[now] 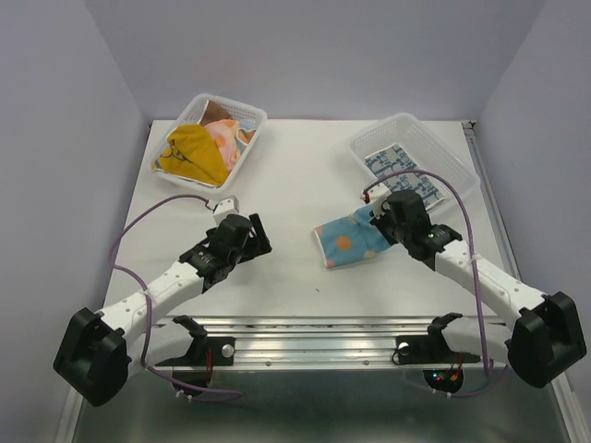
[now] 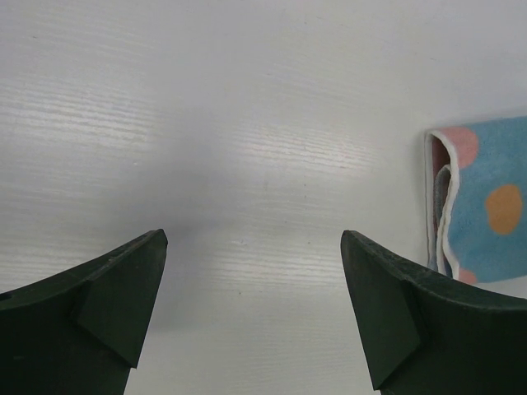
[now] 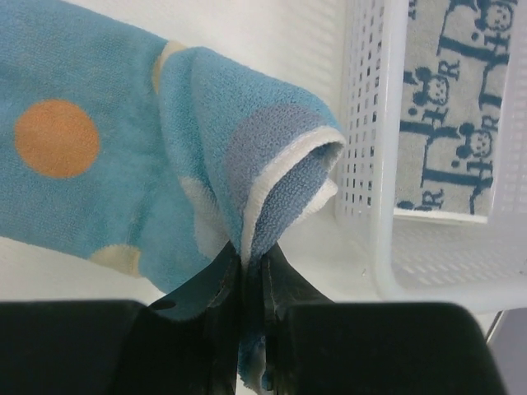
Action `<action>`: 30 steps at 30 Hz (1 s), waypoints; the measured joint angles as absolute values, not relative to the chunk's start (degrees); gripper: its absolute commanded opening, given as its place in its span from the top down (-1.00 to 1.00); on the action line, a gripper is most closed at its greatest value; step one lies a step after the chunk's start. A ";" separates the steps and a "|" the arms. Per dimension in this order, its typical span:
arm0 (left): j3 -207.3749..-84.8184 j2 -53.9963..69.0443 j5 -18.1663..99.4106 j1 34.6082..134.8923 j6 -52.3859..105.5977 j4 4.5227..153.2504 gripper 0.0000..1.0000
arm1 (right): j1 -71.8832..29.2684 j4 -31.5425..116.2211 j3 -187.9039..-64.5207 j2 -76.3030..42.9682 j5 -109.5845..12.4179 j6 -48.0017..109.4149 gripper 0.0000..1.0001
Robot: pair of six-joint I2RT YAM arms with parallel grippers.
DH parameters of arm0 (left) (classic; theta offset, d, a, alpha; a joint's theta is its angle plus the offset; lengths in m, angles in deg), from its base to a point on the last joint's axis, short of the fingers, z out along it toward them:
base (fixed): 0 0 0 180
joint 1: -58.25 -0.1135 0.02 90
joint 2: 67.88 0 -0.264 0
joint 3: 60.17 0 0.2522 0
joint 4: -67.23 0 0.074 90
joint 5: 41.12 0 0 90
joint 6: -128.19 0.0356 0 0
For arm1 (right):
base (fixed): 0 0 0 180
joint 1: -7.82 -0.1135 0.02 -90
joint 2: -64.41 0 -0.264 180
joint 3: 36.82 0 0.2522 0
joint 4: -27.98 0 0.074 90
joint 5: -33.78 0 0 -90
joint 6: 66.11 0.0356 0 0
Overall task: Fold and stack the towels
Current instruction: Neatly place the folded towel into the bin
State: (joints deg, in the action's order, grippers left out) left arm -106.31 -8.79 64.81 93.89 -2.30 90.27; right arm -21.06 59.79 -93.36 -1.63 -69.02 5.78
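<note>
The right end effector (image 3: 251, 267) is clamped on a doubled-over edge of the light blue towel (image 3: 99, 164). Its two dark fingers are pressed almost together, and the white-bound hem bulges up in a loop just above them. The rest of this towel, marked with orange dots, spreads away to the left of the right wrist view. From above it lies flat on the worktop (image 1: 295, 185), right of centre.

The pinched fold sits just beside the mesh wall of the right basket (image 3: 375, 164); I cannot tell whether they touch. A white towel (image 3: 449, 107) with blue print lies flat inside that basket.

The left end effector (image 2: 254, 243) is spread wide and holds nothing, with only white worktop between its fingertips. At the right edge of the left wrist view the blue towel's near end shows stacked layers trimmed in white.

From above, a broad stretch of worktop separates the left end effector from that towel. More worktop runs up the middle of the frame between the two baskets.

The left basket (image 1: 254, 115) sits at the upper left, well apart from the right arm. It holds a crumpled mustard yellow towel (image 1: 189, 152), a pastel spotted towel (image 1: 224, 137) and a brown towel (image 1: 217, 111).
</note>
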 measured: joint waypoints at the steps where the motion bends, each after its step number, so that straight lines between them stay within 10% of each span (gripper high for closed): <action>1: -106.31 -8.68 64.83 93.89 -2.28 90.27 -0.98 | -20.45 59.79 -93.36 -1.30 -67.95 3.84 0.92; 14: -106.31 -8.35 66.71 93.89 -0.16 89.33 -0.98 | -18.44 69.91 -100.75 -9.10 -67.12 -4.05 0.99; 30: -106.31 -7.98 65.44 93.89 3.27 86.31 -0.98 | -17.46 68.27 -93.12 13.91 -75.93 -15.55 0.99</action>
State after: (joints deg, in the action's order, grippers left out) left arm -106.31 -7.98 65.44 93.89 3.27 86.31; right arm -17.46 68.27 -93.12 13.91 -75.93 -15.55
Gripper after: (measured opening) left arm 0.986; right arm 0.158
